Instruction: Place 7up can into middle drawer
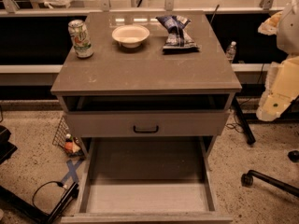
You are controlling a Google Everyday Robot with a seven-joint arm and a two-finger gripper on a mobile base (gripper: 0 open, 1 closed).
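Camera view is showing the 7up can (pixel 80 38) standing upright, long axis vertical, near the left edge of the tabletop (pixel 145 73), about midway back. It is sitting well apart from the end effector (pixel 275 101), which is hanging beyond the cabinet's right side, and that is wide open. The coming reach is probably calling for a long leftward sweep past the white bowl (pixel 131 35), while the middle drawer (pixel 147 190) is waiting pulled open, floor bare, low at the front.
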